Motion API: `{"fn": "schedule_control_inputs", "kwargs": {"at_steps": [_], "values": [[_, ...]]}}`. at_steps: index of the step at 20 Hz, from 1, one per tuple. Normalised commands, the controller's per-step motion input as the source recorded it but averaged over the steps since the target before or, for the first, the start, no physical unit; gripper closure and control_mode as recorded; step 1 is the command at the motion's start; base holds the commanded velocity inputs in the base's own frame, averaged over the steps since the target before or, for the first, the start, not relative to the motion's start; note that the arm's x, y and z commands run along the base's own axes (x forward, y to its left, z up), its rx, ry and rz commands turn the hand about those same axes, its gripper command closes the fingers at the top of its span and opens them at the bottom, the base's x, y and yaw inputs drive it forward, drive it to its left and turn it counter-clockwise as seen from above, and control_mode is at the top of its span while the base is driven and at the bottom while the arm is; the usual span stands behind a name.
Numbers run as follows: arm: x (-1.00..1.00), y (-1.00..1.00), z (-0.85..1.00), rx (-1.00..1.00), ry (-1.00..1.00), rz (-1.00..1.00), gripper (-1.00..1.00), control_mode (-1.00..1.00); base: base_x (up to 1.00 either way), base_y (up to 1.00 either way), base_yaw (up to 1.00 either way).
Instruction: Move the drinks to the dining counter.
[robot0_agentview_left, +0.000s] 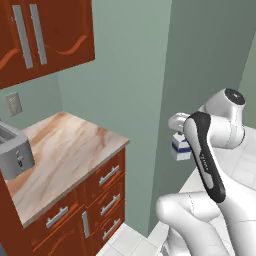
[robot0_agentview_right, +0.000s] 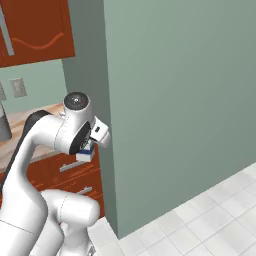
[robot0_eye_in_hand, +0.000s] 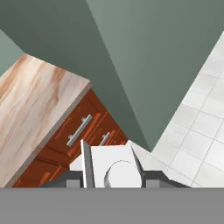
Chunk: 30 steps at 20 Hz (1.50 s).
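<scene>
One of the drinks, a small white-and-blue carton (robot0_agentview_left: 180, 149), hangs in the air with my gripper (robot0_agentview_left: 179, 142) shut on it. In the right base view the carton (robot0_agentview_right: 86, 155) peeks out blue and white under the white hand, close to the green wall corner. From the hand view, the carton's white gabled top with its round cap (robot0_eye_in_hand: 114, 169) sits between the two dark fingertips, and my gripper (robot0_eye_in_hand: 113, 176) clamps it from both sides. It is held high above the floor, beside the narrow counter's end. The dining counter is out of view.
A narrow marbled counter (robot0_agentview_left: 70, 145) with a grey toaster (robot0_agentview_left: 14, 150) stands to the left, over red-brown drawers (robot0_agentview_left: 102, 192). Red-brown wall cabinets (robot0_agentview_left: 45, 35) hang above. A green wall column (robot0_agentview_right: 165, 100) rises straight ahead. White tiled floor (robot0_agentview_right: 210, 220) stretches to the right.
</scene>
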Motion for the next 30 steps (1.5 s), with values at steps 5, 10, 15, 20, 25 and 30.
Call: {"fn": "schedule_control_inputs", "kwargs": {"at_steps": [5, 10, 15, 20, 25, 30], "values": [[0.00, 0.00, 0.00, 0.00, 0.00, 0.00, 1.00, 1.00, 0.00, 0.00, -1.00], [0.00, 0.00, 0.00, 0.00, 0.00, 0.00, 1.00, 1.00, 0.00, 0.00, -1.00], [0.00, 0.00, 0.00, 0.00, 0.00, 0.00, 1.00, 1.00, 0.00, -0.03, -0.98], [0.00, 0.00, 0.00, 0.00, 0.00, 0.00, 1.00, 1.00, 0.18, -0.10, -0.85], [0.00, 0.00, 0.00, 0.00, 0.00, 0.00, 1.00, 1.00, 0.72, -0.01, -0.66], [0.00, 0.00, 0.00, 0.00, 0.00, 0.00, 1.00, 1.00, 1.00, 0.00, -0.54]]}}
